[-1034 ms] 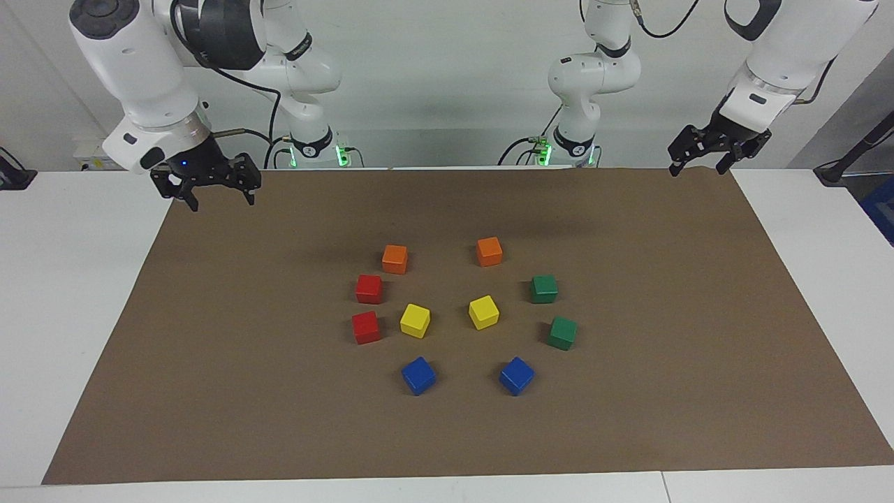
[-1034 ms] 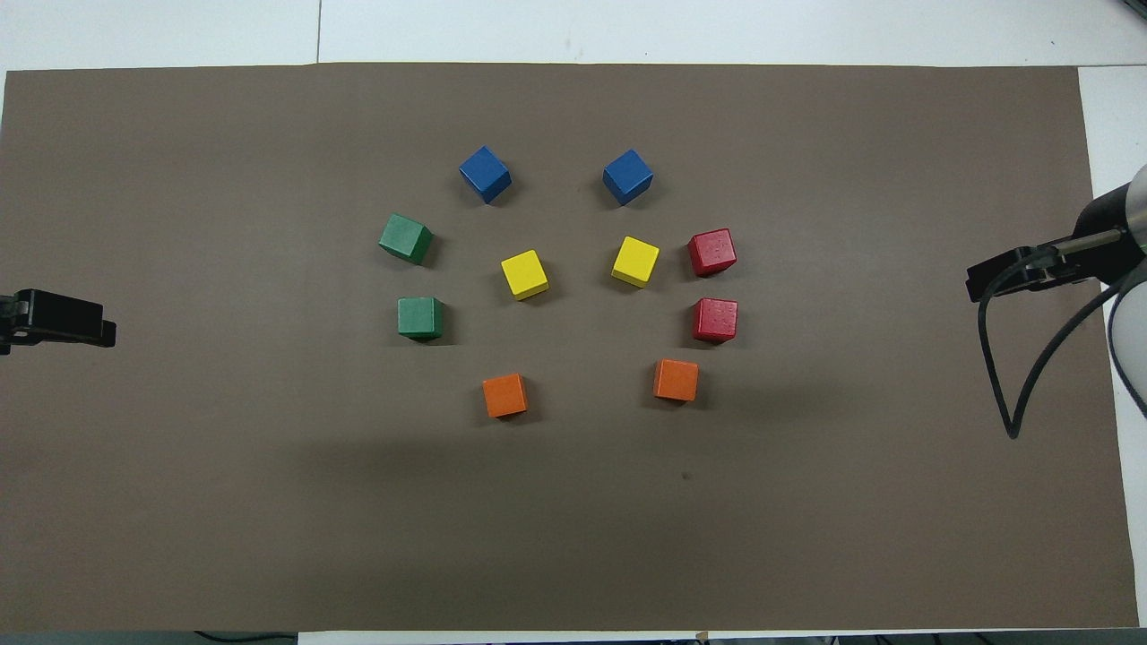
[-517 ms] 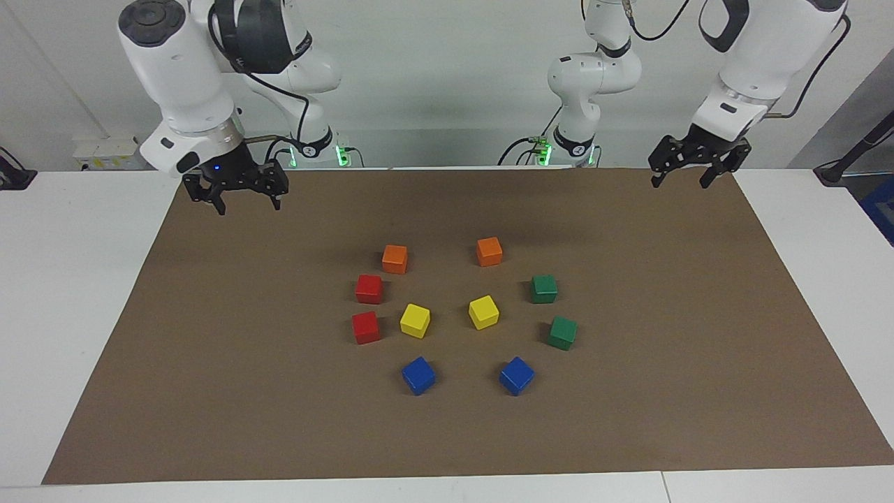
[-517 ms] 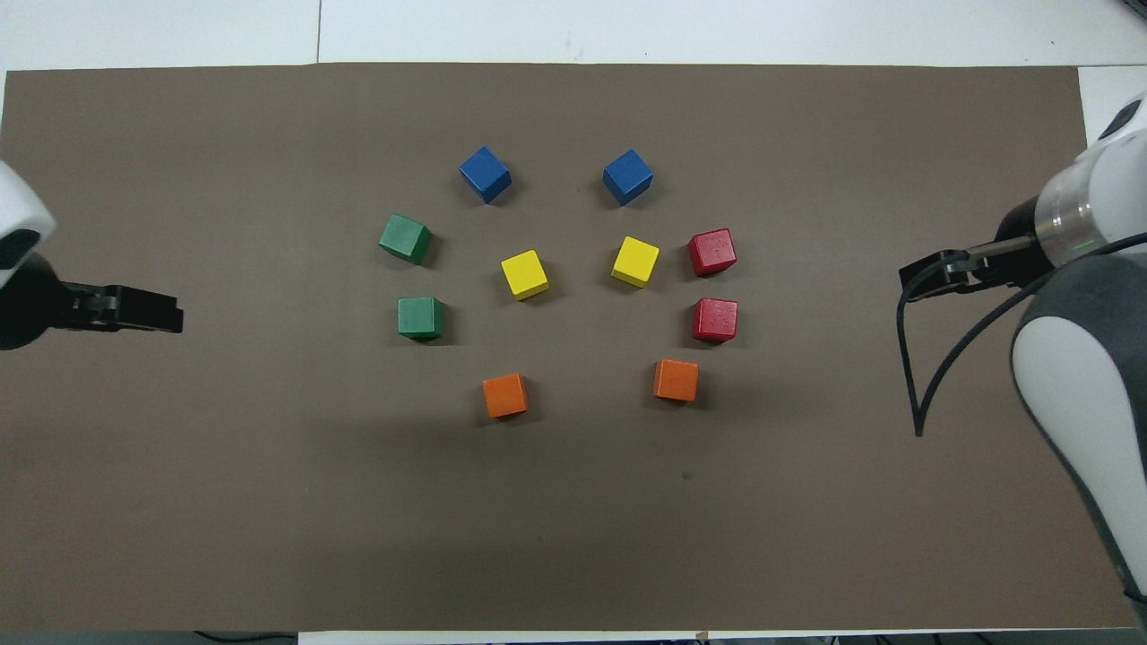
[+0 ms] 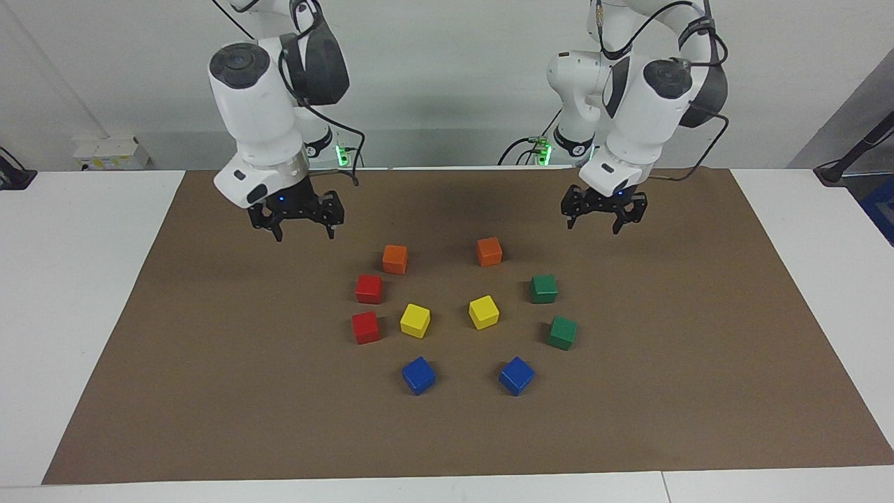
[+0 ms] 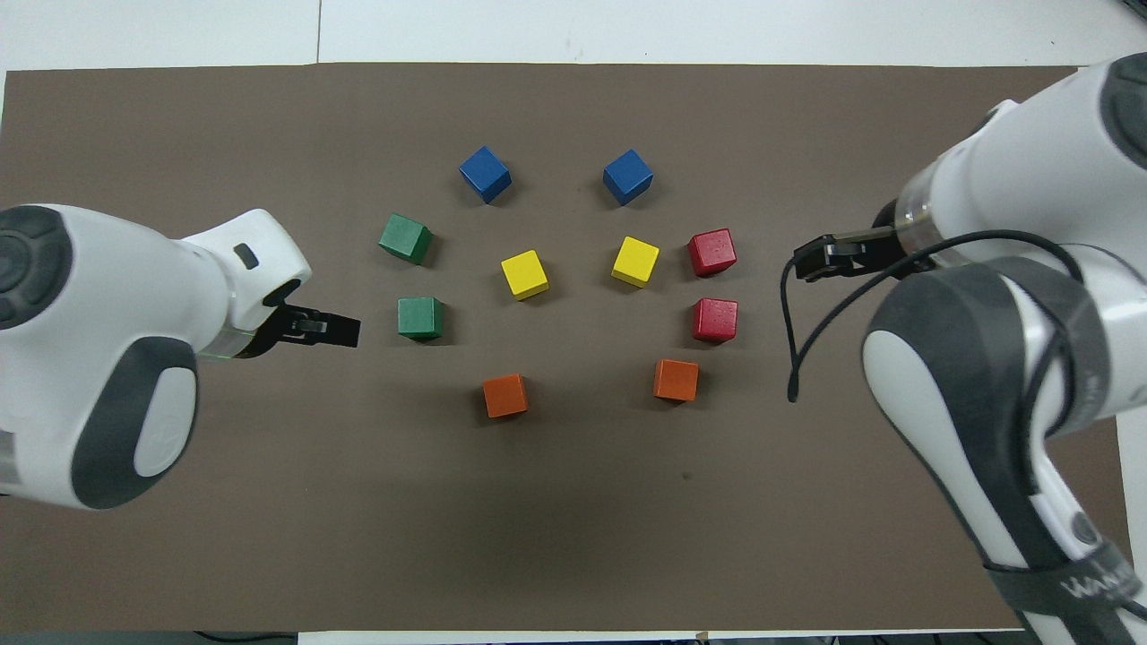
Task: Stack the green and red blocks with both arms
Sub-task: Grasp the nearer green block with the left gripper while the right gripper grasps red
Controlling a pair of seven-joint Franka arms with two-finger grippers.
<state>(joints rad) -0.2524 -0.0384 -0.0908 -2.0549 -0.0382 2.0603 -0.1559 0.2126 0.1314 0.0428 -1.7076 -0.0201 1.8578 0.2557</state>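
Observation:
Two dark green blocks lie on the brown mat toward the left arm's end, one (image 5: 543,288) (image 6: 419,317) nearer to the robots than the other (image 5: 561,332) (image 6: 405,237). Two red blocks lie toward the right arm's end, one (image 5: 369,288) (image 6: 715,320) nearer to the robots than the other (image 5: 365,327) (image 6: 712,252). All lie apart, none stacked. My left gripper (image 5: 594,227) (image 6: 332,330) is open and empty, raised over the mat beside the green blocks. My right gripper (image 5: 304,235) (image 6: 815,258) is open and empty, raised over the mat beside the red blocks.
Two orange cubes (image 5: 394,258) (image 5: 489,251) lie nearest the robots, two yellow cubes (image 5: 415,320) (image 5: 483,311) in the middle of the ring, and two blue cubes (image 5: 418,375) (image 5: 516,375) farthest away. The brown mat (image 5: 209,391) covers the white table.
Both arms have swung in from the ends of the table toward the ring of cubes and come lower. The cubes have not moved.

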